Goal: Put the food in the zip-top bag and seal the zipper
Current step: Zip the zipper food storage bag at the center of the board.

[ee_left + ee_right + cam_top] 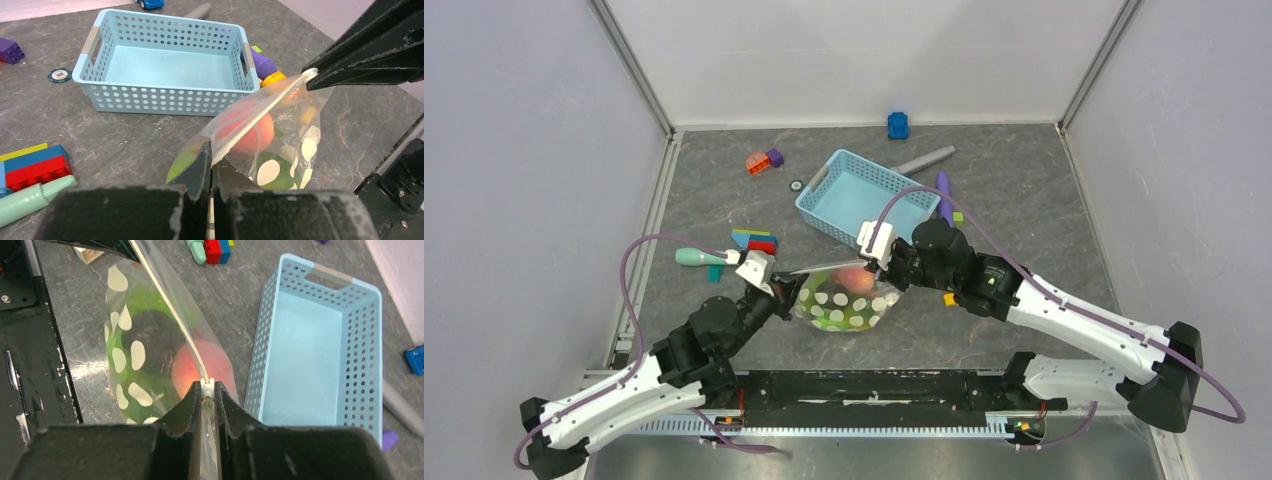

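Note:
The clear dotted zip-top bag hangs stretched between my two grippers, above the table in front of the basket. Inside it I see food: a pink-red piece, a green piece and a dark piece. My left gripper is shut on the bag's left mouth corner. My right gripper is shut on the small white slider of the zipper at the bag's right end. The zipper strip runs taut between the two grippers. In the top view the left gripper and the right gripper hold opposite ends.
A light-blue mesh basket stands just behind the bag. Coloured blocks and a mint tool lie left. A purple stick, grey cylinder, blue toy car, orange-purple blocks and a chip lie farther back.

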Motion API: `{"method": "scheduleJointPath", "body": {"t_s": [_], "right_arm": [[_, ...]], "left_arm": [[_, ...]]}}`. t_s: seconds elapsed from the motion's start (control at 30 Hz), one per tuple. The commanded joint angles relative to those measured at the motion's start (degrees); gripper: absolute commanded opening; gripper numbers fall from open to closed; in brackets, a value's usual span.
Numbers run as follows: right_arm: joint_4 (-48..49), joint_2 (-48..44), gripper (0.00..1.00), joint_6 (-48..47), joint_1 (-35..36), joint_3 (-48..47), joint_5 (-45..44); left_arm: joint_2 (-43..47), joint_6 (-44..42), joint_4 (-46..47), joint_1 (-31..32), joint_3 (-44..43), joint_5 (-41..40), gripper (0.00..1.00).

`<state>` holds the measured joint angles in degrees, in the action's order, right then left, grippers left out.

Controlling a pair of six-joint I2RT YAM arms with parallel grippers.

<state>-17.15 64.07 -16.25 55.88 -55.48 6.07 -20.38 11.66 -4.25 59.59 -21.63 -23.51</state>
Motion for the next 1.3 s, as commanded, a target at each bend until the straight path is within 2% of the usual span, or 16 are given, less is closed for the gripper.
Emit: {"method": "scheduleJointPath", "body": {"t_s": [0.0,0.47,0.7,1.0,1.17,1.2,1.27], "right_arm": [[-1.22,-3.10,0.00,4.46,-0.79,2.48,-8.53],[-7.13,-7.15,0.00,10.23,-0.76,4.71,-16.36],[-11.18,-7.69,0.00,13.04,-0.77,5.08,-19.28],[-11.98,-10.87,0.00,14.93,-0.77,8.28,-20.31],[-9.88,-11.08,0.00,13.20,-0.76,9.19,-17.05],[-9.11,-11.04,0.02,12.65,-0.78,9.41,-15.92],[-7.29,-10.83,0.16,11.39,-0.77,9.76,-14.61]], "left_arm": [[1.67,2.19,1.74,-0.18,-0.24,-7.44,0.02],[2.80,5.88,-1.98,-0.20,-0.87,-20.36,0.02],[2.78,6.82,-2.73,-0.23,-1.04,-23.14,0.02],[1.85,6.97,-2.83,-0.25,-1.29,-23.30,0.02],[1.08,5.46,-1.67,-0.23,-1.23,-16.79,0.02],[0.97,5.00,-1.11,-0.19,-1.14,-14.84,0.02],[1.00,4.25,-0.44,-0.18,-0.98,-11.48,0.02]]}}
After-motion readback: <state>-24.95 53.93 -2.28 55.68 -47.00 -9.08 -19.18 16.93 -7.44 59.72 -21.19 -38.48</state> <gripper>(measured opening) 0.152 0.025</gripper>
